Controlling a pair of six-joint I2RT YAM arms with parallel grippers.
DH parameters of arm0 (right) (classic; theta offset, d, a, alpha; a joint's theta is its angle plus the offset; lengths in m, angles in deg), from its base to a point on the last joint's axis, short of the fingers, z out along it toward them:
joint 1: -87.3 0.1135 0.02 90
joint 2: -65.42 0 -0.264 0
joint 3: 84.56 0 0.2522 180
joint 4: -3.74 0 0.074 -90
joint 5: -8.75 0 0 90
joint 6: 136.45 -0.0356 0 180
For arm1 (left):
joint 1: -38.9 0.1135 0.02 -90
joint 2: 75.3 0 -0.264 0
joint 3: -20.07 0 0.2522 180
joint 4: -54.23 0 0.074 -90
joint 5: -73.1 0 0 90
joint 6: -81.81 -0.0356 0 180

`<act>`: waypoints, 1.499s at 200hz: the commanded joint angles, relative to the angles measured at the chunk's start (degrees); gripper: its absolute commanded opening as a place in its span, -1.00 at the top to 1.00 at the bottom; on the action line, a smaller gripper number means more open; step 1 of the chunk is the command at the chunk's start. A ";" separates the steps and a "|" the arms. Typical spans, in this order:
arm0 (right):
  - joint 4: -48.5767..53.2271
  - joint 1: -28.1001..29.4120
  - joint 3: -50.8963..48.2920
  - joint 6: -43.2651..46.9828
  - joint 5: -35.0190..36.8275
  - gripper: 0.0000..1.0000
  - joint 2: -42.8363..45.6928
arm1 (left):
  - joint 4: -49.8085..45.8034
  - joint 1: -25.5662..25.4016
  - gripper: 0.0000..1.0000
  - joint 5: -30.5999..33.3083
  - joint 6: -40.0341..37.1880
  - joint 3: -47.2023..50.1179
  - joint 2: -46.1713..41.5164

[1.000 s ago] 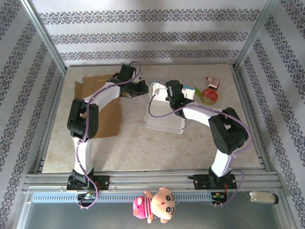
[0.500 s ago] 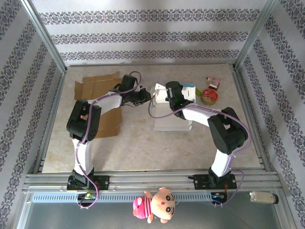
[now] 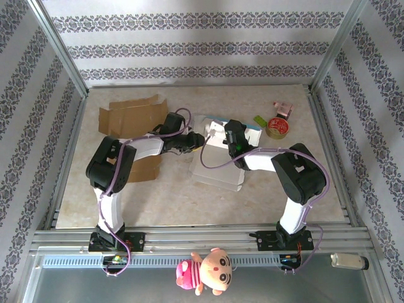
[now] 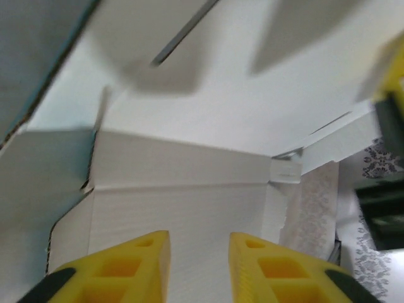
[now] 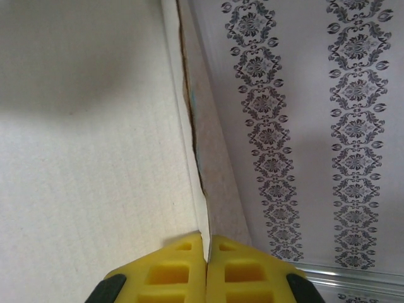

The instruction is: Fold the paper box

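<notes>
- The table (image 3: 183,205) lies bare in front of the paper box, between it and the arm bases. There is also an open strip along the patterned back wall.
- Flat brown cardboard (image 3: 129,113) takes up the left rear of the table, with more of it under the left arm.
- A tape roll (image 3: 276,127) sits near the right rear corner, apart from the box.
- The white paper box (image 3: 218,170) is mid-table between the two arms, partly raised, with a panel tilted up.
- The left gripper (image 3: 194,140) is at the box's left edge. In the wrist view its yellow fingers (image 4: 139,262) stand parted, with nothing between them and the box's inner panel (image 4: 189,126) just ahead.
- The right gripper (image 3: 222,134) is at the box's rear edge. In its wrist view it (image 5: 206,265) is pinched tight on the thin edge of a box panel (image 5: 95,158).
</notes>
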 commanded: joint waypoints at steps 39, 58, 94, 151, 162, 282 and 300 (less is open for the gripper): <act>-3.69 0.29 -2.05 1.80 -3.07 1.00 2.12 | -16.65 3.93 0.18 18.43 -36.38 -1.45 -20.13; -3.31 0.78 -2.43 2.02 -4.49 1.00 3.49 | -27.16 4.71 0.20 23.72 -50.03 -7.48 -15.99; -1.74 0.91 -2.69 1.90 -7.93 1.00 5.55 | -37.02 9.34 0.24 13.77 -58.53 -18.57 -3.81; 0.85 1.12 -2.14 1.67 -11.26 1.00 7.74 | -38.99 11.83 0.28 -4.88 -63.26 -28.05 6.93; 1.32 1.24 -1.97 1.66 -11.53 1.00 7.99 | -38.72 11.71 0.30 -8.81 -63.51 -28.14 7.55; 2.80 1.62 -0.04 2.23 -11.29 1.00 7.05 | -41.80 9.02 0.27 -16.62 -65.53 -29.45 10.53; 2.83 1.61 0.00 2.25 -10.94 1.00 6.89 | -41.75 8.59 0.24 -17.49 -65.27 -29.64 10.84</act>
